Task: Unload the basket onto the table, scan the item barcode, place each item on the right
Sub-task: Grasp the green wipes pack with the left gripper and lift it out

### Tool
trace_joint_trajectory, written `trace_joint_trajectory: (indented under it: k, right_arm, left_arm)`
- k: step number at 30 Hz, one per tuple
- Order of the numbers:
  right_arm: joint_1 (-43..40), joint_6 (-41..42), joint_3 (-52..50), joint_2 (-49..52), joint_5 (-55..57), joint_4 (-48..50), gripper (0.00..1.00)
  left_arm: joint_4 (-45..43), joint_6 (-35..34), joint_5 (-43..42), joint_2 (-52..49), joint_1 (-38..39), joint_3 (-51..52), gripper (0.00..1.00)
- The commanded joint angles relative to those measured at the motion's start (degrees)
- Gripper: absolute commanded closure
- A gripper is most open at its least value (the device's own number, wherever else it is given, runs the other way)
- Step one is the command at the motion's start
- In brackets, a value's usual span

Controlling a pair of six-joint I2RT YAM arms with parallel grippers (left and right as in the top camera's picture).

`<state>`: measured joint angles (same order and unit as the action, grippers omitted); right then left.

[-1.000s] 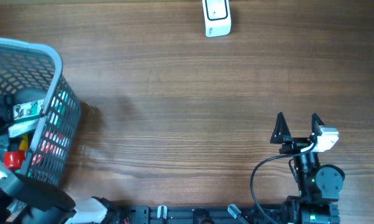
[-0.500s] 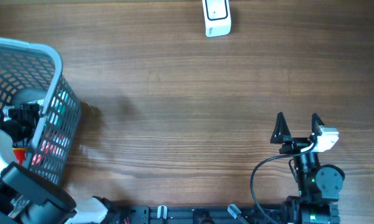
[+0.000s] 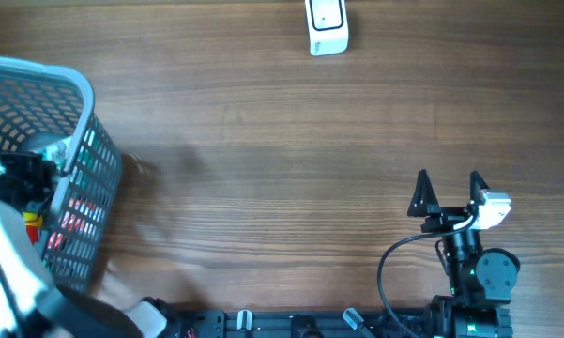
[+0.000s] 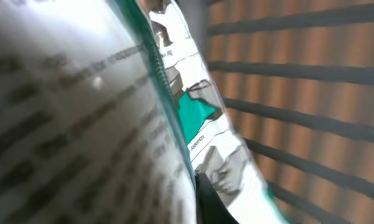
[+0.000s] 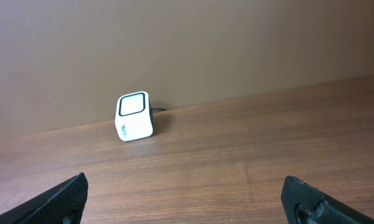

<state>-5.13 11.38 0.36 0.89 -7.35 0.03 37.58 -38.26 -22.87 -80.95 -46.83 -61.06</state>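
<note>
Since a second ago, the left arm has swung deeper into the basket (image 3: 83, 99) at the left edge of the table (image 3: 282, 160), and the left pincer (image 3: 23, 178) has gone from wide open to fully closed. Nothing else on the table has shifted.

From overhead, the left pincer sits inside the grey mesh basket, close to its right-hand wall. The left wrist camera is pressed so near its target that the view is blurred: a printed packet (image 4: 81, 112) with lines of text and a teal stripe fills most of it, with the basket's slats behind on the right. The pincer appears to be nipping a thin edge of this packet, which would explain the tightly closed jaws, though the contact itself is not sharp enough to confirm. The packet is the item to scan, and it is still down in the basket, not lifted.

The scanner (image 3: 327, 26), a small white box with a dark-framed window, stands at the far edge of the table, well apart from the basket. Its window faces the robot, so a barcode must be carried over and turned toward it.

The right pincer (image 3: 448, 191) rests near the front right of the table, jaws spread wide and empty, pointed at the scanner. It seems parked out of the way, leaving open wood between basket and scanner.
</note>
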Motion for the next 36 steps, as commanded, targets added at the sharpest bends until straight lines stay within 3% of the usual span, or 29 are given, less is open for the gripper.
trace_joint_trajectory:
  k: [1,7,11,15,23,36]
  right_arm:
    - [0.13,0.70,-0.07,-0.61,0.98,0.31,0.00]
    - [0.13,0.68,-0.07,-0.61,0.96,0.31,0.00]
    - [0.13,0.68,-0.07,-0.61,0.96,0.31,0.00]
    - [0.13,0.68,-0.07,-0.61,0.98,0.31,0.00]
    - [0.13,0.68,-0.07,-0.61,0.98,0.31,0.00]
    - [0.13,0.68,-0.07,-0.61,0.96,0.31,0.00]
  left_arm:
    - [-0.11,-1.75,-0.66,12.13,0.07,-2.71,0.96]
    - [-2.91,-3.82,0.90,29.57,0.13,-2.82,0.96]
    - [-3.26,-4.17,-8.48,35.80,2.60,-2.82,0.96]
    - [-6.78,0.63,-16.20,36.22,9.99,-2.82,0.96]
    - [-4.46,12.79,-16.04,35.89,30.12,-2.82,0.96]
    - [-1.09,18.75,-1.86,25.57,59.34,-2.82,0.96]
